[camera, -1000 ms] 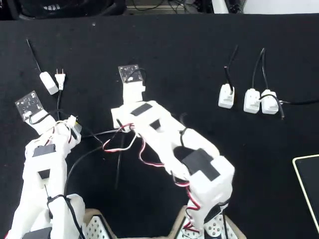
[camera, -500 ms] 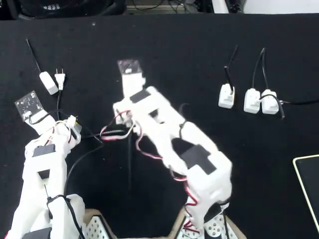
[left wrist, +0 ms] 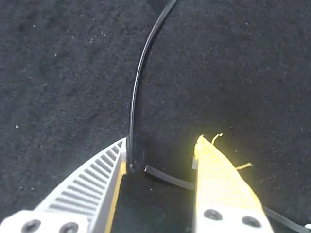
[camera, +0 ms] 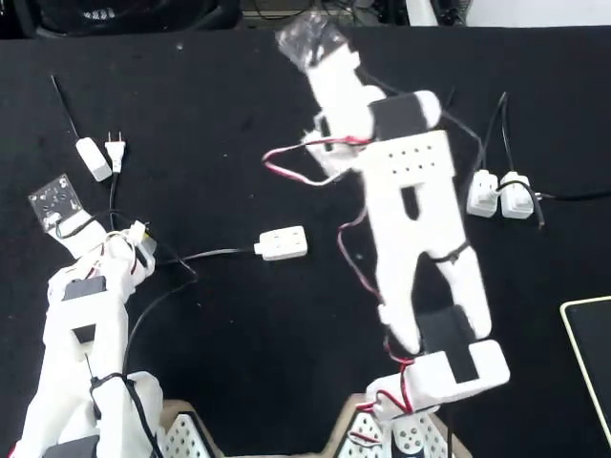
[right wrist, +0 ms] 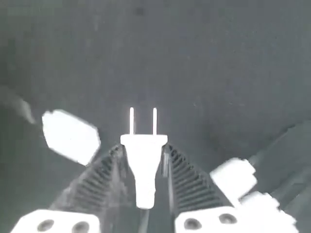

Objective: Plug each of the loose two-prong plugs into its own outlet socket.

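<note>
The right arm (camera: 410,191) has swung from the table's middle out to the far edge. The white, box-shaped outlet socket (camera: 282,243) that it hid before now lies bare on the black felt-like cloth (camera: 191,86). The right gripper (right wrist: 144,148) pinches a smooth white two-prong plug (right wrist: 144,165), whose thin metal prongs point forward. The left gripper (left wrist: 163,145) is spread, and a thin black cable (left wrist: 138,87) runs just beside one ribbed finger.

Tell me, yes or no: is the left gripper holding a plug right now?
No: the left gripper stands open, with nothing but a thin black cable passing between its jaws.
</note>
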